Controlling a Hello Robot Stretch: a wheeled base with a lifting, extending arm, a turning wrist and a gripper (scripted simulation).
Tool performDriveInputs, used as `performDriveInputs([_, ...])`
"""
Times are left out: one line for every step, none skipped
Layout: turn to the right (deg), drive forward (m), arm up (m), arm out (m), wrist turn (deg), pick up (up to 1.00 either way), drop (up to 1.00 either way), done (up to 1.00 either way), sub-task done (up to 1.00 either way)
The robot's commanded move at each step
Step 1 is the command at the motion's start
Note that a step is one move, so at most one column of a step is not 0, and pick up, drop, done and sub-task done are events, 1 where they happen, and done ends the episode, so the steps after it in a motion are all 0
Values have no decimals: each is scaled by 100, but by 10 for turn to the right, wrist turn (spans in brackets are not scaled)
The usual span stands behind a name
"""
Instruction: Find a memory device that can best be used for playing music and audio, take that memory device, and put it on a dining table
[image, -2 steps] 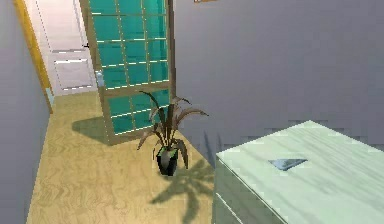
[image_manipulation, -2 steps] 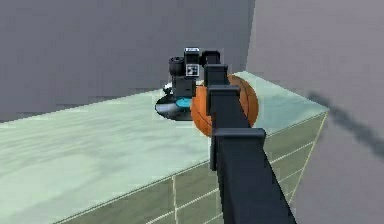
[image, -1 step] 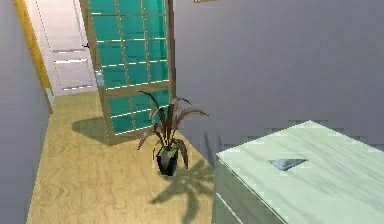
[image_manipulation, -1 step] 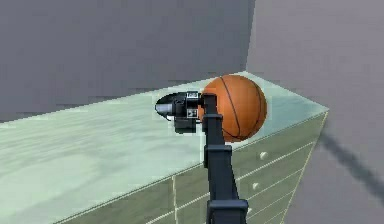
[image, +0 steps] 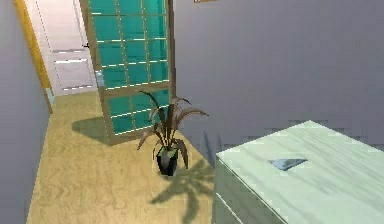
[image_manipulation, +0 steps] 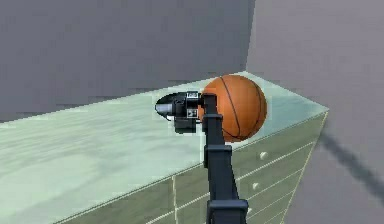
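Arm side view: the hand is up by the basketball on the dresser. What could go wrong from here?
The hand shows just left of the basketball on the dresser top; a nudge could roll the ball off. In the forward view, the potted plant stands near the dresser's corner, so turning the base might clip it.

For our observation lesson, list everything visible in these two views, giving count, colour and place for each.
Door: one, white, forward view's upper left.
Panelled screen: one, teal panes in wooden frame, beside the door.
Potted plant: one, dark leaves and pot, on the wooden floor.
Dresser: one, pale green, in both views.
Flat thing: one, grey, on the dresser top.
Basketball: one, orange, on the dresser top.
Arm: one, dark, arm side view's bottom.
Gripper: one, dark, left of the basketball.
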Motion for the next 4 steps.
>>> performDriveInputs([0,0,10,0,0,0,0,0,0])
performDriveInputs([0,0,2,0,0,0,0,0,0])
performDriveInputs([0,0,0,0,-450,0,0,0,0])
performDriveInputs([0,0,0,0,-450,0,0,0,0])
